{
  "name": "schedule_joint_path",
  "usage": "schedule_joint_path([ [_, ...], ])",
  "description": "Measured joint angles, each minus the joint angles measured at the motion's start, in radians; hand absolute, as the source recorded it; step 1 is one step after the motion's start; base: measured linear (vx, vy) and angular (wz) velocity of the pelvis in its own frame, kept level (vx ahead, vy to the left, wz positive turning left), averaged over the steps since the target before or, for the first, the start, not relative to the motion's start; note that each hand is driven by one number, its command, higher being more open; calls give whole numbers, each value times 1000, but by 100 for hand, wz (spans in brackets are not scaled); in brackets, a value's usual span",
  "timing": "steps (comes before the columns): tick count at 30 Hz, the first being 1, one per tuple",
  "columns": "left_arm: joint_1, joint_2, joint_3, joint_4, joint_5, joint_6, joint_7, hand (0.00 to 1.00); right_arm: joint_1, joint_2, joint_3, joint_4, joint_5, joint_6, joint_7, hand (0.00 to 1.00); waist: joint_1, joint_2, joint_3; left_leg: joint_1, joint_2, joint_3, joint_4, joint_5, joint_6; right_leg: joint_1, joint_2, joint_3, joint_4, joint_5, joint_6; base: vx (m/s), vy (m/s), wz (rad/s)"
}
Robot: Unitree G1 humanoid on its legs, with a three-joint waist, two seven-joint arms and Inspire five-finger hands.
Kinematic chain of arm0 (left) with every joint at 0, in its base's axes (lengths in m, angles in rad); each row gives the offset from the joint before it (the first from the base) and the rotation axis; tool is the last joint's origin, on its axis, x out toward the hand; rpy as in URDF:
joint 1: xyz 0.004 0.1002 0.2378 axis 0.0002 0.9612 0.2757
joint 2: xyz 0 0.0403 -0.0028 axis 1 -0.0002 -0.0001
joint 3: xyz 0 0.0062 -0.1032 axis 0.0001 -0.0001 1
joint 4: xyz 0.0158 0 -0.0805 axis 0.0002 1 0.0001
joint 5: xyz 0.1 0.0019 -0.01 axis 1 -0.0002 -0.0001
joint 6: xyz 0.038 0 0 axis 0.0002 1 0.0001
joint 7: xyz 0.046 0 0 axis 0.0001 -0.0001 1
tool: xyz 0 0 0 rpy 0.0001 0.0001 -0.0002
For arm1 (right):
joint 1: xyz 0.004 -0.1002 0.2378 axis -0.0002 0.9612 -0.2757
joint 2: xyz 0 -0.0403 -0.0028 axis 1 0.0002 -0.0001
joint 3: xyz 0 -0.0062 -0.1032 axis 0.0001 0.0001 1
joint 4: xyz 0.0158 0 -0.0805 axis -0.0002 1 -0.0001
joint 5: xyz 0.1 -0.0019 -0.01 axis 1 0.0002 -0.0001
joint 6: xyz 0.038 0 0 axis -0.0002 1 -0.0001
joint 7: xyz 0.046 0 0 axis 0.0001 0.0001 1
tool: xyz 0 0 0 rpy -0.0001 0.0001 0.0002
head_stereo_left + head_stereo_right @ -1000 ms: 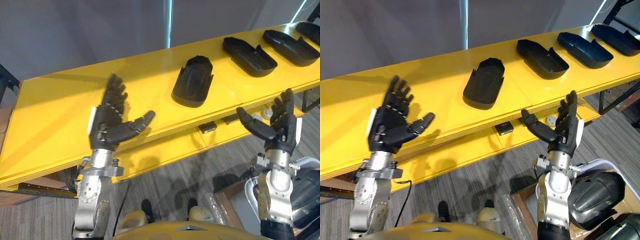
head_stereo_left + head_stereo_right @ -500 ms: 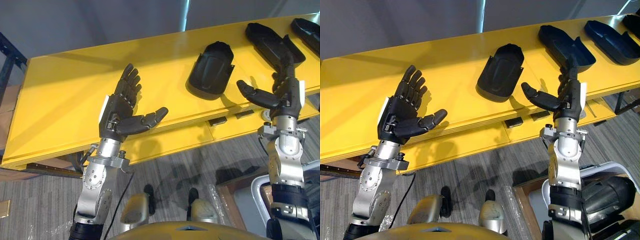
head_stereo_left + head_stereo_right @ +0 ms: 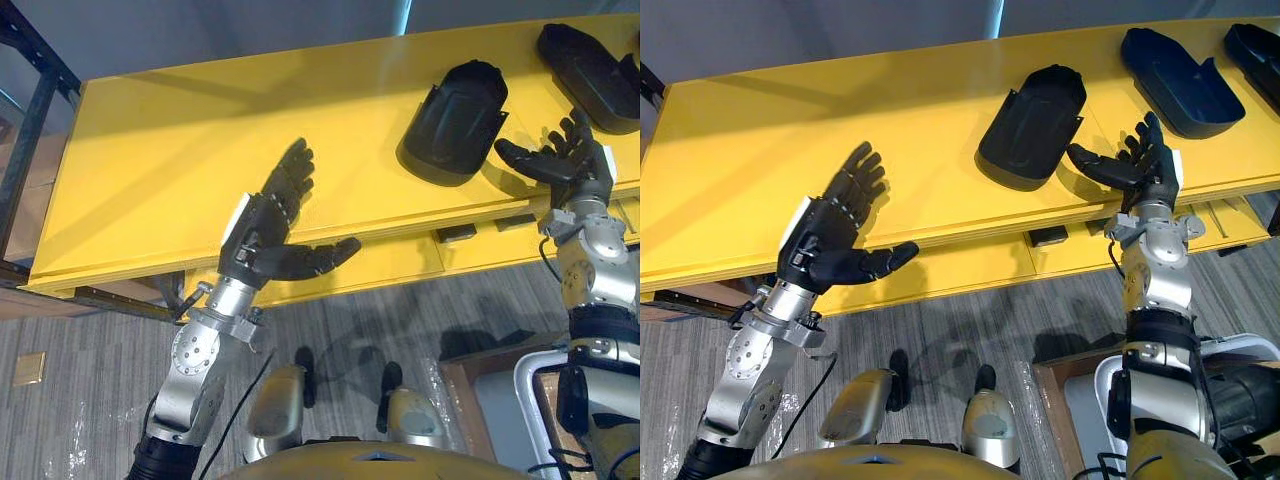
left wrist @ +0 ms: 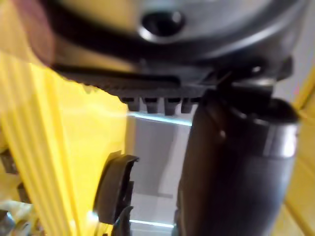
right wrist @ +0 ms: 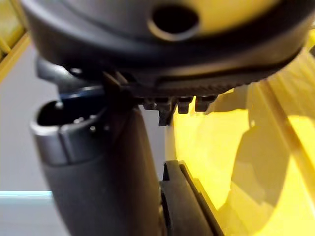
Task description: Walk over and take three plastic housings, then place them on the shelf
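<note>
Plastic housings: the nearest housing (image 3: 455,120) lies hollow side up on the yellow counter (image 3: 150,170), close to its front edge; a second housing (image 3: 1180,82) and a third housing (image 3: 1255,45) lie farther along to the right. The right hand (image 3: 565,160) hovers just beside the nearest housing, fingers spread, thumb out, holding nothing; the left hand (image 3: 265,235) is likewise open and empty, over bare counter well apart from any housing. Probable risk: a one-sided grasp on the thin wall could tip the shell, or push it along the smooth surface and off the front edge. Each housing is black, matte and shallow, trough-shaped with one rounded end.
</note>
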Motion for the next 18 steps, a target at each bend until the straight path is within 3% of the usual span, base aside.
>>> schedule_joint_path([
  [8, -13, 5, -9, 6, -15, -5, 8, 100, -90, -66, 110, 57, 17, -31, 87, 100, 34, 3, 20, -13, -5, -19, -12, 12, -9, -29, -22, -36, 66, -39, 2, -22, -7, 12],
  [18, -77, -1, -22, 8, -43, -40, 41, 100, -282, -76, 215, 89, 6, -38, 77, 100, 95, 5, 42, -57, -4, -43, 6, 24, -8, -63, -29, -80, 108, -67, -7, 7, -19, 15],
])
